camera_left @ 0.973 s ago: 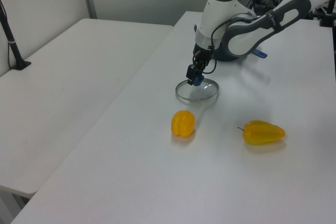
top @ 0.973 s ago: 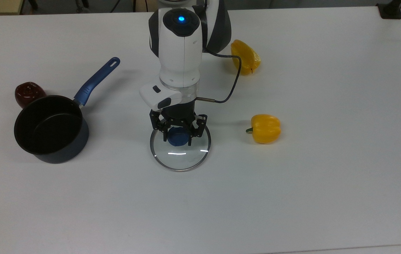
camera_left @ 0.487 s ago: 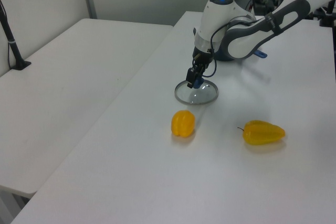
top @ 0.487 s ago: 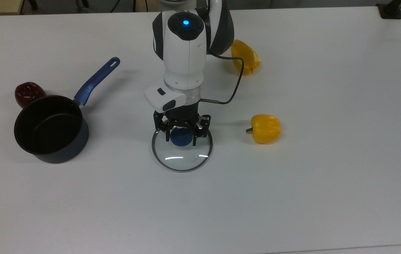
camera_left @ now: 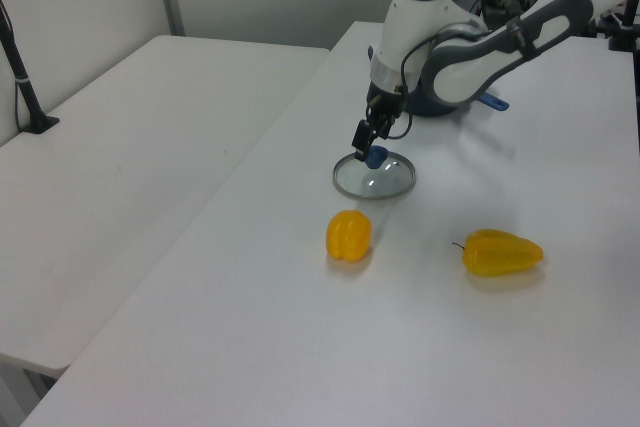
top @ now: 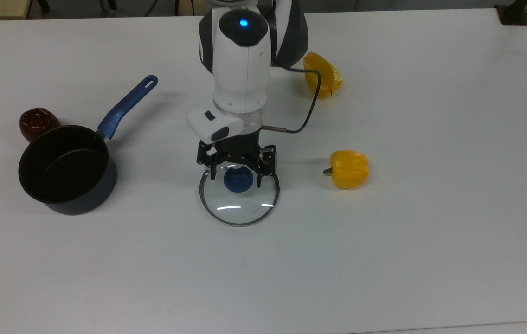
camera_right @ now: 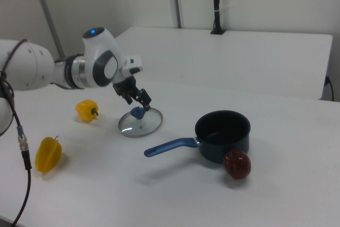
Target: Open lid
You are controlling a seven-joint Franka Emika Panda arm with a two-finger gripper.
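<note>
Lid (top: pixel 239 197) flat on desk (top: pixel 384 260), my claw (top: pixel 237 172) open, empty above knob (top: pixel 238 180); risk: lowering fingers could nudge it.

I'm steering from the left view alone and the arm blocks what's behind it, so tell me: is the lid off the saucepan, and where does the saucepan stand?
Observer: Yes. In the top view the lid lies flat on the table, well apart from the saucepan, which stands open toward the top view's left.
Operator: Are the fingers gripping the knob?
Observer: No. The top view has the gripper open, fingers either side of the blue knob, with gaps.
Operator: Anything near the saucepan?
Observer: A dark red apple sits close beside it in the right view.
</note>
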